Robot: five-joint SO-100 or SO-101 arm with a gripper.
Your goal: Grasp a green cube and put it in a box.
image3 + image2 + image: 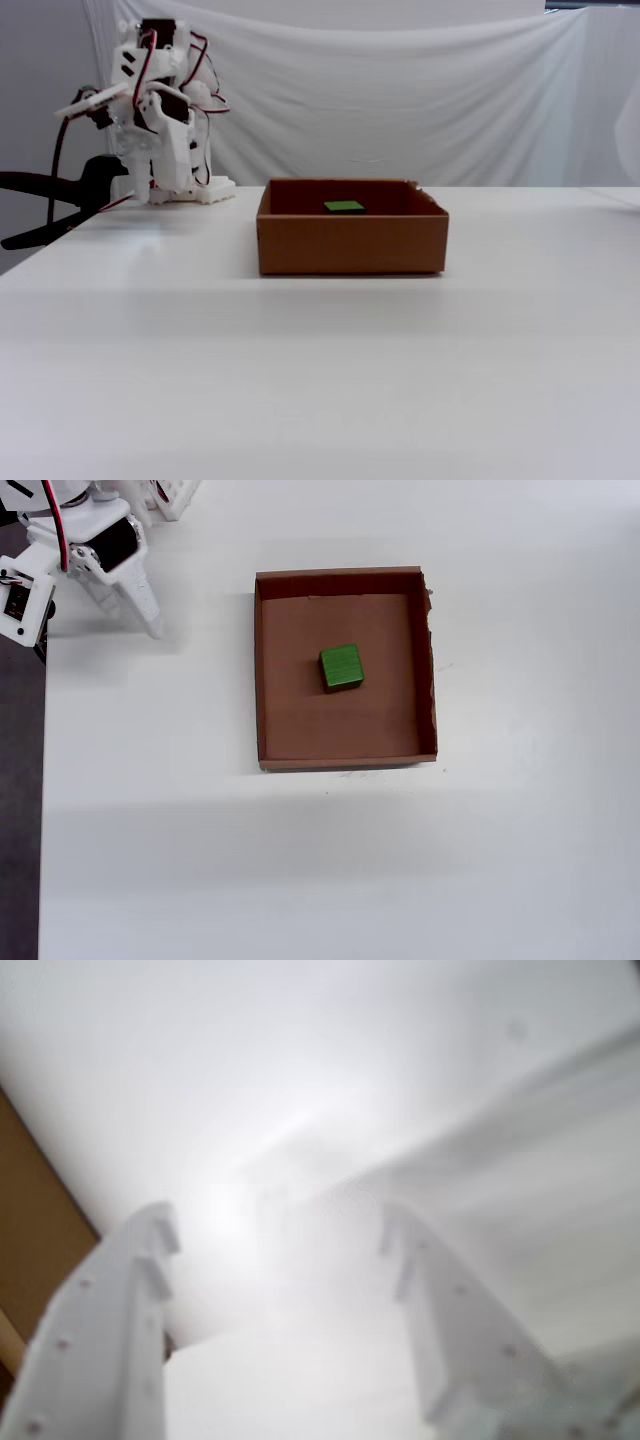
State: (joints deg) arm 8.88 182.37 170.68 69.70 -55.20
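Observation:
The green cube (341, 667) rests near the middle of the brown cardboard box (259, 680), slightly toward its far wall. In the fixed view only the cube's top (345, 207) shows above the box's front wall (350, 245). The arm (95, 545) is folded back at the table's top left corner, well away from the box. In the blurred wrist view my gripper (278, 1225) is open, its two white fingers (110, 1310) spread with nothing between them.
The arm's white lattice base (175, 495) sits at the top edge. A black clamp (60, 200) juts over the table's left edge near the arm's base (185, 190). The table's left edge (45, 780) borders dark floor. White cloth hangs behind.

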